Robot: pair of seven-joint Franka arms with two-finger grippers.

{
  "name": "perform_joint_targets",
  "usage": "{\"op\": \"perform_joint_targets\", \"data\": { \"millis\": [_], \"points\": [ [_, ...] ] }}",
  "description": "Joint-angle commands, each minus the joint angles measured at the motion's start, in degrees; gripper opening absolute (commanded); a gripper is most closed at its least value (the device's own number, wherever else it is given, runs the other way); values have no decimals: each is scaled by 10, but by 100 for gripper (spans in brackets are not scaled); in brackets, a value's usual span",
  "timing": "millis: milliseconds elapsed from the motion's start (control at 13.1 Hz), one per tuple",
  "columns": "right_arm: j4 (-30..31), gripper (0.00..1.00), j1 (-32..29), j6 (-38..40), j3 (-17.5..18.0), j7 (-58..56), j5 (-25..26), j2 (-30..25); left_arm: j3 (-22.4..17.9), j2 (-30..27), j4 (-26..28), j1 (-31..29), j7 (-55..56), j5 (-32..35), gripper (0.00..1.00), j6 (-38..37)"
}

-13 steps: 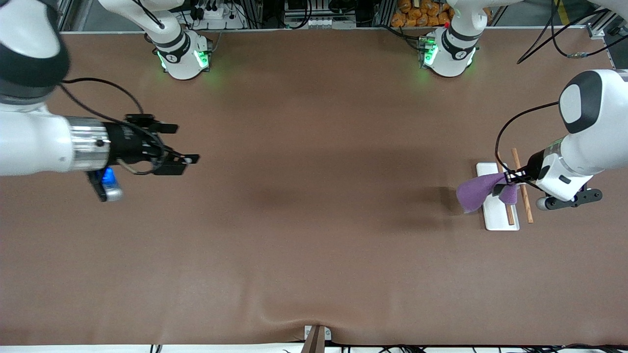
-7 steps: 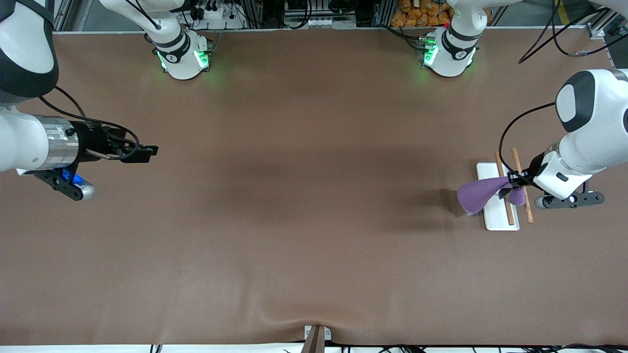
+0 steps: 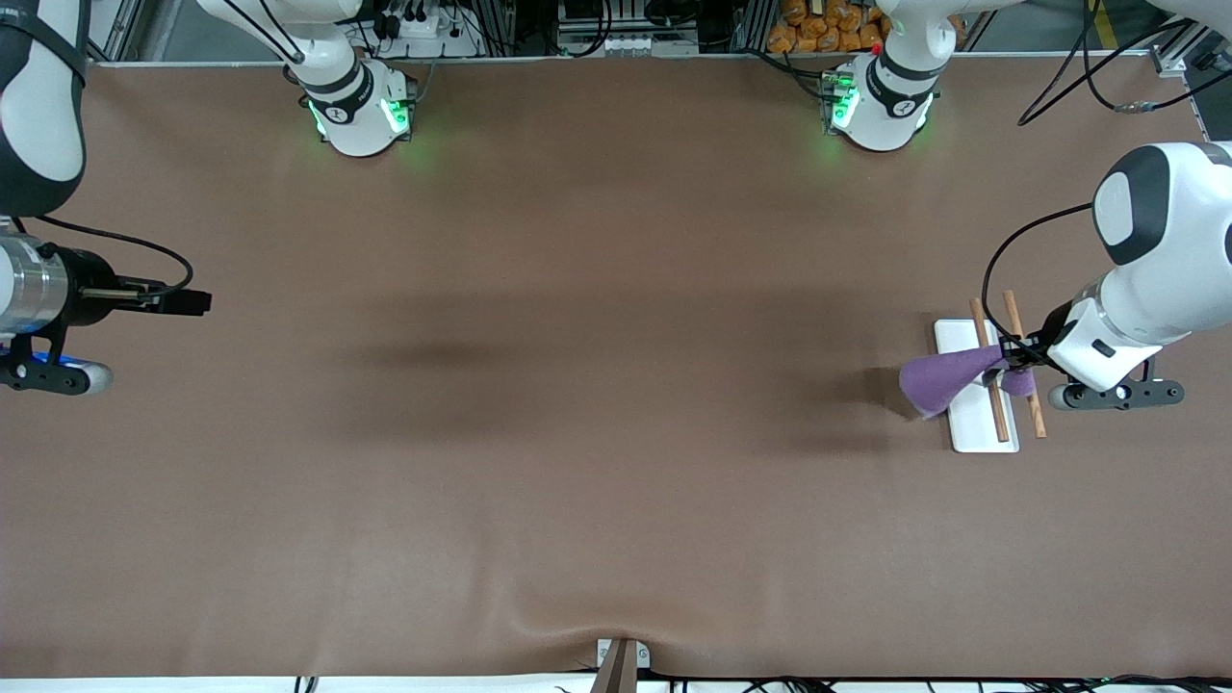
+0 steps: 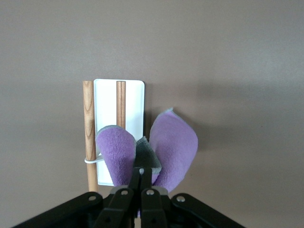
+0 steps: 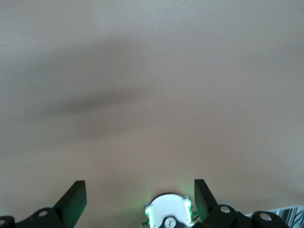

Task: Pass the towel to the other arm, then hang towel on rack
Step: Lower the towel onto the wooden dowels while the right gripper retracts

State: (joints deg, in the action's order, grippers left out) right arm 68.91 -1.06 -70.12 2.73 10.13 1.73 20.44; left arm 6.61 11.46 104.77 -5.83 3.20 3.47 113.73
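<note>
Here: left gripper [image 3: 1013,352] pinched tight on the towel [image 3: 948,376], up over the rack [image 3: 982,387] at the left arm's end of the table [image 3: 616,385]. Clamped on a bunched fold near the cloth's middle, so two purple lobes flare out past the fingertips [image 4: 145,176] (grey underside showing at the crease). Probably held this way to let one lobe fall either side of a rod once lowered. In the front view, the larger lobe out past the white base [image 3: 962,337] on the side toward the right arm, the smaller one over the two rods [image 3: 991,385]. Towel not yet draped, as far as can be judged; no rest on the wood visible in the left wrist view, where the cloth hides part of the nearer rod [image 4: 120,102] and the wire bracket [image 4: 92,161] shows at the outer rod [image 4: 88,133]. Rack flat on its base, rods parallel and running toward the front camera, a fair lie for laying cloth across them.

Right gripper [image 3: 197,302] drawing back over the table at the right arm's end, well apart from the rack, fingers [image 5: 75,198] spread wide and holding nothing.

No brands, labels or legible writing anywhere on towel, rack or table; only green lights at the arm bases [image 3: 361,111].
</note>
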Motion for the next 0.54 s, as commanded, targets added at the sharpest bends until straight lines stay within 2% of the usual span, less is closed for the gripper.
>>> {"op": "perform_joint_targets", "data": {
  "millis": [0, 229, 459],
  "points": [
    [149, 100, -28, -90, 8, -59, 17, -101, 5, 1, 4, -8, -14, 16, 0, 10],
    [240, 100, -54, -167, 10, -98, 11, -162, 6, 6, 3, -38, -76, 15, 0, 11],
    [289, 100, -56, -189, 10, -107, 9, -203, 7, 18, 3, -69, -124, 8, 0, 11]
  ]
}}
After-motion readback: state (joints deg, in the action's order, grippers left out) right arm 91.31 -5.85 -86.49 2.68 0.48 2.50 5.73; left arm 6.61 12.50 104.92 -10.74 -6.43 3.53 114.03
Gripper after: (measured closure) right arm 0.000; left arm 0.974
